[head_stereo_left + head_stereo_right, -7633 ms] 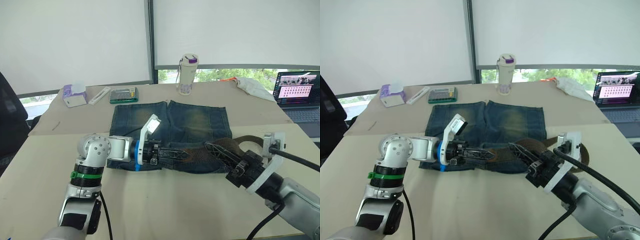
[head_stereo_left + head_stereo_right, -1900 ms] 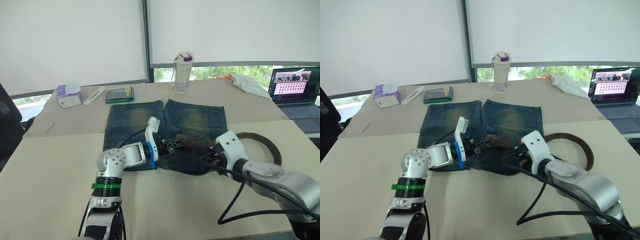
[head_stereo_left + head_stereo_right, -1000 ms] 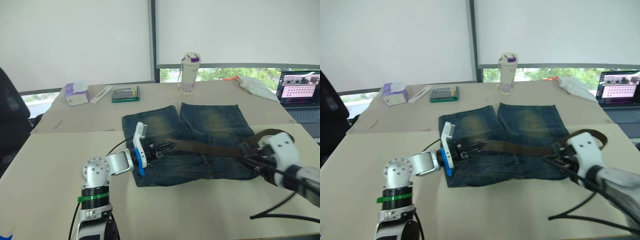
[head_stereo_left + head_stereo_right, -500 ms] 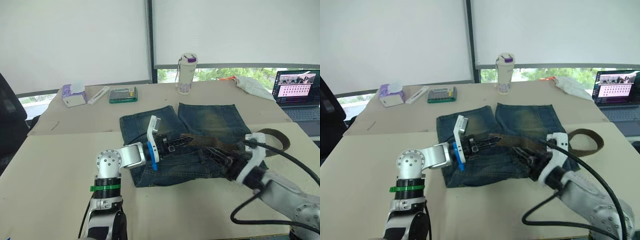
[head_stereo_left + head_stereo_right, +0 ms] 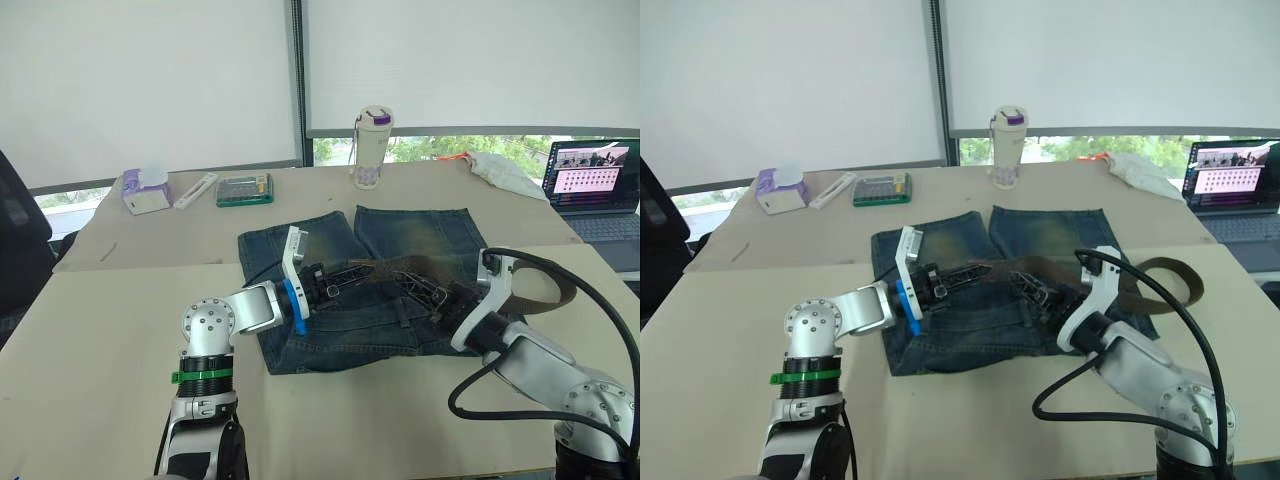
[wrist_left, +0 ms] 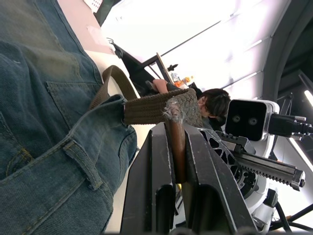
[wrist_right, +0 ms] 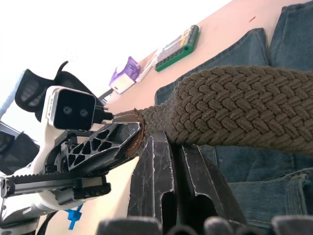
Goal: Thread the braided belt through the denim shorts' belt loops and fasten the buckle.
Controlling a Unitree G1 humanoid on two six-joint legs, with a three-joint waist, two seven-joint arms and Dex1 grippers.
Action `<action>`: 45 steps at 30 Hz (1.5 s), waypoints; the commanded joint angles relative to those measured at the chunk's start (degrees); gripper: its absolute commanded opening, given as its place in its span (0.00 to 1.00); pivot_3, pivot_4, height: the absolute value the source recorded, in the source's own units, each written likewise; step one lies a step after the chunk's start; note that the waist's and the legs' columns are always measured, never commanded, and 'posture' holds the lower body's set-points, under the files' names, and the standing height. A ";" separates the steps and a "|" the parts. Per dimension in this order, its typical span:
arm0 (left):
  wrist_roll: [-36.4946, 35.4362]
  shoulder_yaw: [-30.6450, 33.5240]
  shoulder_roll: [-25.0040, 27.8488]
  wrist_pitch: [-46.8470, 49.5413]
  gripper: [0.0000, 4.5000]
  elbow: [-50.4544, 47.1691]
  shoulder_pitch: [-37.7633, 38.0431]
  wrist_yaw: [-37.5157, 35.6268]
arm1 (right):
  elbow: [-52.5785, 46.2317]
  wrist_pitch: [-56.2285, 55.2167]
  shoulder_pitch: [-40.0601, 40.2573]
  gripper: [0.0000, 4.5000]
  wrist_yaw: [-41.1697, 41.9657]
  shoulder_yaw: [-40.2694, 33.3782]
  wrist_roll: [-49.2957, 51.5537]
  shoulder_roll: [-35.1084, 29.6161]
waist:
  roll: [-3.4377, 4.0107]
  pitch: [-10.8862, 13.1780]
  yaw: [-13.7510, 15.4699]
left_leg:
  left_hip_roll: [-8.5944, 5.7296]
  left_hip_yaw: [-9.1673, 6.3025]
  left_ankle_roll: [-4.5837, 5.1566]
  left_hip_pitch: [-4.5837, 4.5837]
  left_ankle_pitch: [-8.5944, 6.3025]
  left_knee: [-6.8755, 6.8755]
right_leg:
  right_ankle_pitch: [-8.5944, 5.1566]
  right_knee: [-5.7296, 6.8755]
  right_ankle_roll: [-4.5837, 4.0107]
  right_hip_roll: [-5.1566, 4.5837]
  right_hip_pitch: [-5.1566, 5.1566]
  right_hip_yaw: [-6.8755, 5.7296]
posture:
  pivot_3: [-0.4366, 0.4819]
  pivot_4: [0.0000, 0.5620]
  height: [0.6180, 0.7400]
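The denim shorts [image 5: 400, 235] lie flat mid-table, waistband toward me. My left gripper [image 5: 352, 273] reaches in from the left, shut on the leather tip of the braided belt [image 6: 175, 142]. The braided belt [image 5: 405, 264] arches up off the shorts from that tip. It passes my right gripper [image 5: 415, 284], whose fingers [image 7: 154, 166] are closed at the belt's lower edge close to the left gripper. Beyond that it curls in a loop [image 5: 555, 290] on the table to the right. One of the belt loops [image 6: 83, 157] shows on the waistband. The buckle is hidden.
Along the far edge stand a white bottle with a purple lid [image 5: 372, 148], a tissue pack [image 5: 145, 190], a white strip [image 5: 197, 190] and a green-edged case [image 5: 245, 190]. A white cloth [image 5: 505, 172] and an open laptop [image 5: 590, 185] sit far right. A person [image 6: 215, 104] is behind.
My right gripper has moved left and farther onto the shorts, closing on the left gripper. The belt between them now bows upward. The left gripper keeps hold of the belt tip.
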 commanded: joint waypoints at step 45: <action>38.20 -29.66 25.87 -45.70 0.61 -13.74 13.65 -38.34 | 10.50 5.86 -4.08 0.00 6.02 8.07 -19.72 -20.07 | -0.02 0.01 -0.96 | 0.07 0.11 0.13 0.04 -0.04 -0.38 | -0.01 -0.16 -0.03 -0.01 0.00 0.05 | 0.48 0.27 1.00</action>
